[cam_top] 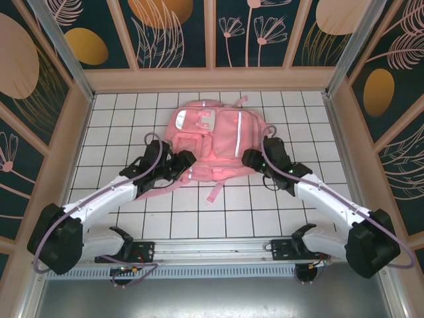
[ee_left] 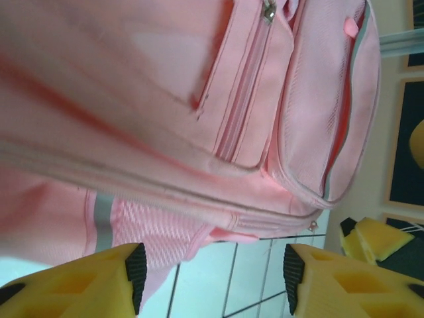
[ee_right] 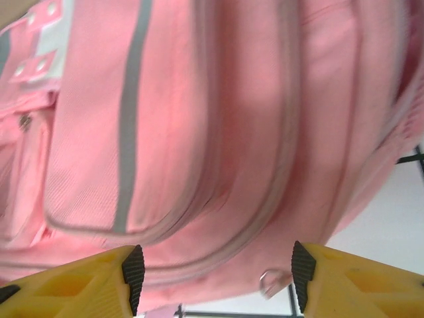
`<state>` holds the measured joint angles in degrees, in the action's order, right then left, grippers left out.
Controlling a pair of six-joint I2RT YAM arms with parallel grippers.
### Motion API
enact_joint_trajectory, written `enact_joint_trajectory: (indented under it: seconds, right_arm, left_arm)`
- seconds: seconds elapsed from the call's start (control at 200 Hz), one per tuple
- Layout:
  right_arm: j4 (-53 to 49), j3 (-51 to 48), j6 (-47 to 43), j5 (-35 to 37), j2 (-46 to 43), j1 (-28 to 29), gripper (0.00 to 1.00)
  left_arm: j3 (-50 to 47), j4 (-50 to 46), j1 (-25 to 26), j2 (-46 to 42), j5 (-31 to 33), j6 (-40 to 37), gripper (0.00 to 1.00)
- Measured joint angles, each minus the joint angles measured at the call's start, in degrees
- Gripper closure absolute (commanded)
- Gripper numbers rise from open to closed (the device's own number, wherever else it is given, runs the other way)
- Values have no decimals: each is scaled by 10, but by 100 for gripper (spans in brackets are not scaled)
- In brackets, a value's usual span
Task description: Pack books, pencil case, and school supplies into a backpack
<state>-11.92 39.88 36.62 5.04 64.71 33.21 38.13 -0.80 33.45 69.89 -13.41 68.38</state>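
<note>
Two tools are held with jaws apart, empty, beside the backpack (cam_top: pixel 212 142): left tool (cam_top: pixel 187 165) at its left flank, right tool (cam_top: pixel 250 159) at its right.

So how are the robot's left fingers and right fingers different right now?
The left arm's yellow fingers are on the left of the large soft pink fabric backpack; the right arm's yellow fingers are on its right. Between the left fingers you see white tiled table; between the right fingers, pink fabric and a small metal zipper ring. Both pairs have black pads, stand open and hold nothing.
</note>
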Motion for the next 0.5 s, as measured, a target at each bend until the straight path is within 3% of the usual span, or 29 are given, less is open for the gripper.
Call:
enact_joint_trajectory:
  seconds: [0.25,0.5]
  right_arm:
    - [26,-12,2,44,-4,84,40]
    - [30,-20,15,61,-2,108,39]
  left_arm:
    - [-63,60,35,11,-7,66,49]
    - [-75,144,50,85,-11,100,48]
